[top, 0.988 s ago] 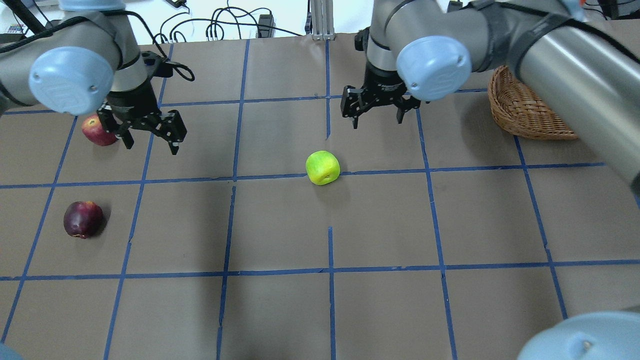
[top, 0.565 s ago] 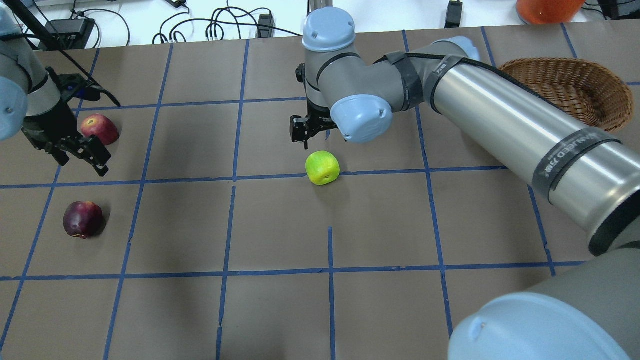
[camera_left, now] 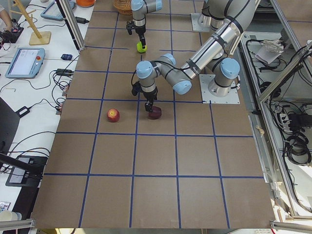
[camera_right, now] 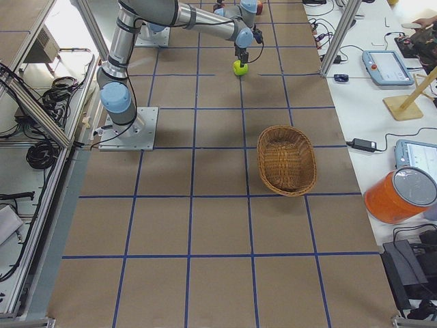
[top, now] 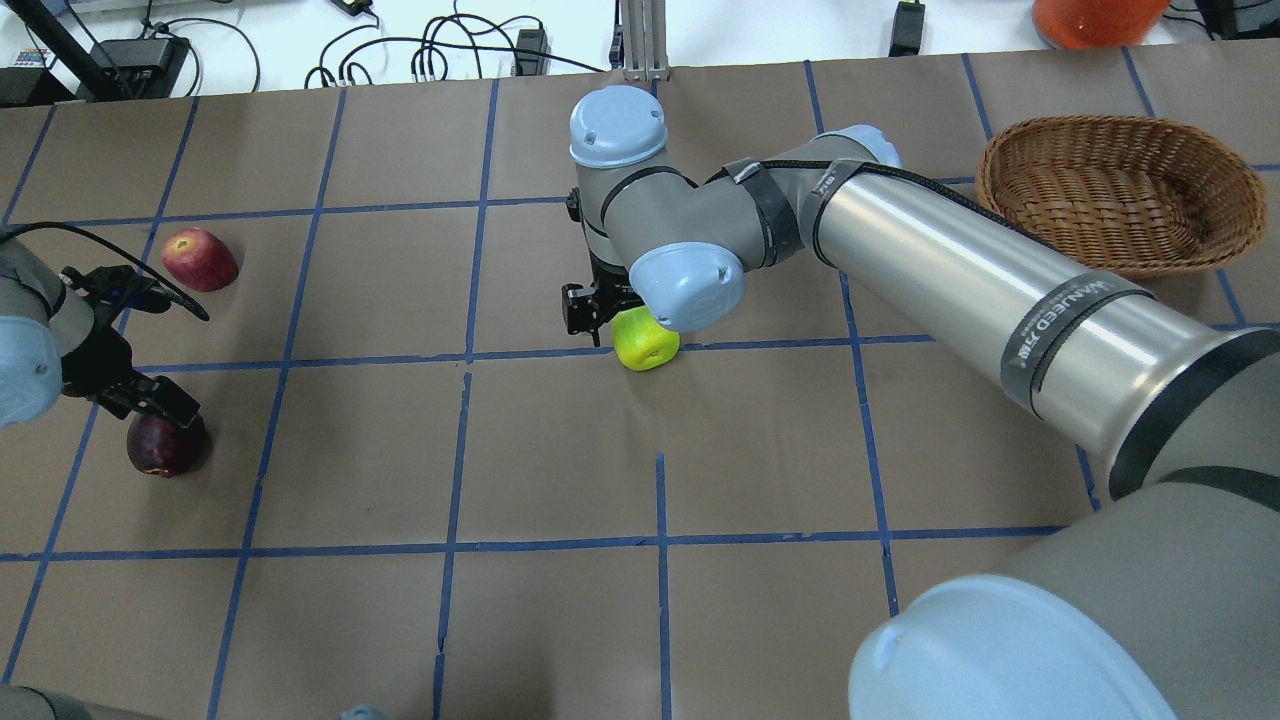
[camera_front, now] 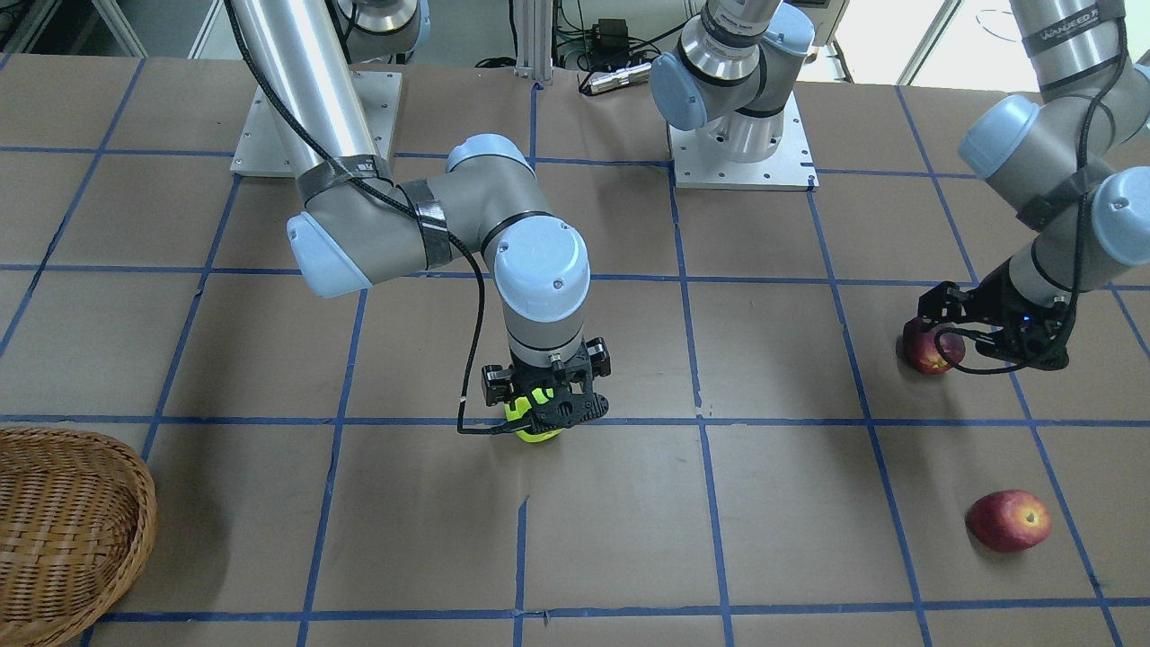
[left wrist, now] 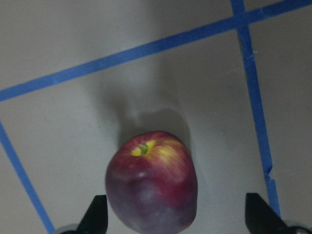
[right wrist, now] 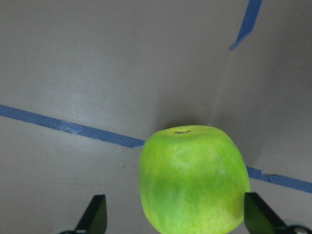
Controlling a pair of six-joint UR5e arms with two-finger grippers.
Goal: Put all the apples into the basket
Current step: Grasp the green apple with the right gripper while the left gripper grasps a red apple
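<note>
Evidently poised to grasp, the right hand (right wrist: 175, 214) straddles the green apple (right wrist: 192, 178) on the worktop (top: 760, 450), spread wide, as does the left hand (left wrist: 178, 217) over the dark apple (left wrist: 152, 183), basket (top: 1120, 195) well apart.

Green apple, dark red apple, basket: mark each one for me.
green apple (top: 650, 347), overhead exterior view, its uncovered lower half.
dark red apple (top: 155, 452), overhead exterior view, its visible lower side.
basket (top: 1110, 195), overhead exterior view, bare inner weave.
</note>
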